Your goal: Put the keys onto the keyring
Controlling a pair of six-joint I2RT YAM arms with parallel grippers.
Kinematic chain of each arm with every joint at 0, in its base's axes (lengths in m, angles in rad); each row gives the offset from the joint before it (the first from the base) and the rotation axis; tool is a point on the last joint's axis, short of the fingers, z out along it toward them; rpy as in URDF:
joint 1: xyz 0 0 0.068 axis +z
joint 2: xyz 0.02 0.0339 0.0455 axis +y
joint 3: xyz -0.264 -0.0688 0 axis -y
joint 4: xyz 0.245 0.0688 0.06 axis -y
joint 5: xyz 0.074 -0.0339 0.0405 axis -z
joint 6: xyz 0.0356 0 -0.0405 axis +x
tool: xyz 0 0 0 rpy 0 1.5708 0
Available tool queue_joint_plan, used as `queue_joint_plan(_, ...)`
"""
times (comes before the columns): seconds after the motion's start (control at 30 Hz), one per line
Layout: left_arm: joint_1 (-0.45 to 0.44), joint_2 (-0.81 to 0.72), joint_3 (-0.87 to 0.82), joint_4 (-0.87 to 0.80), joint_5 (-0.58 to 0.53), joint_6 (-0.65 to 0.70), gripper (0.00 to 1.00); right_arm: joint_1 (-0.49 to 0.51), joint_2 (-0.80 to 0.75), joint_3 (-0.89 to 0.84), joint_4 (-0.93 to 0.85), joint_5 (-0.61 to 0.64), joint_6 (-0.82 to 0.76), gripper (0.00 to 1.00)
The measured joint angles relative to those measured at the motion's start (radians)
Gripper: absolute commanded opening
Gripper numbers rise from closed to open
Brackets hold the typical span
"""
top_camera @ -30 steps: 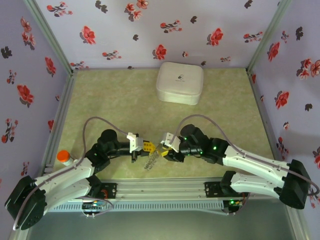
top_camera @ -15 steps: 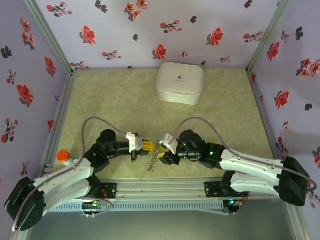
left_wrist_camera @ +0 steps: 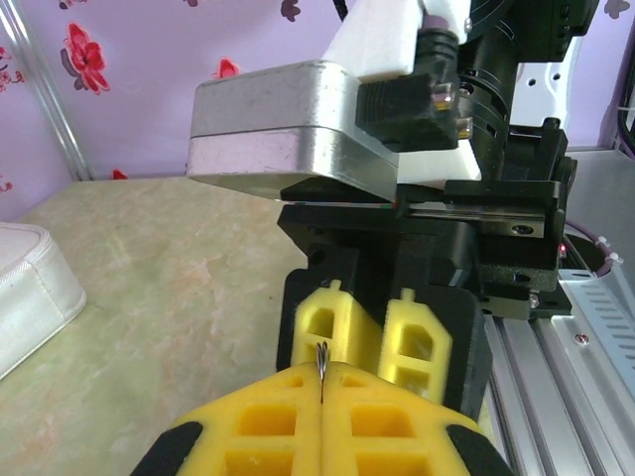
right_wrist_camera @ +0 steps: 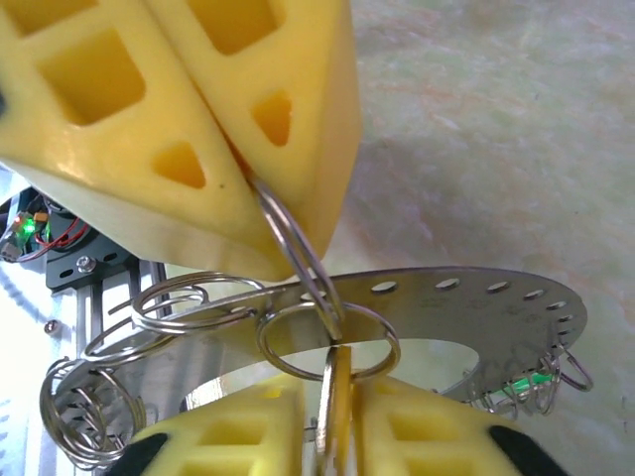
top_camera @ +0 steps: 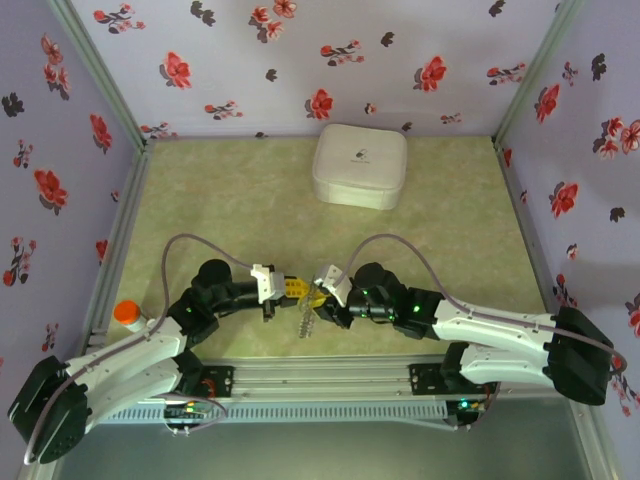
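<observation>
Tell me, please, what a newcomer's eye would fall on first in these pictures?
The left gripper and right gripper meet almost tip to tip near the front edge of the table. In the right wrist view, the left gripper's yellow fingers pinch a wire ring in front of the keyring, a flat metal arc punched with holes. A white box sits at the table's far side.
</observation>
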Motion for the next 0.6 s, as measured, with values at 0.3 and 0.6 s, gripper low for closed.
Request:
queue_joint_plan(0.3, 0.000, 0.000, 0.000, -0.001, -0.007, 0.007, 0.00, 0.002, -0.006, 0.035, -0.070, 0.016, -0.028, 0.00)
queue_joint_plan(0.6, 0.000, -0.005, 0.000, 0.000, -0.007, 0.015, 0.00, 0.002, -0.040, 0.093, -0.170, 0.025, -0.064, 0.00)
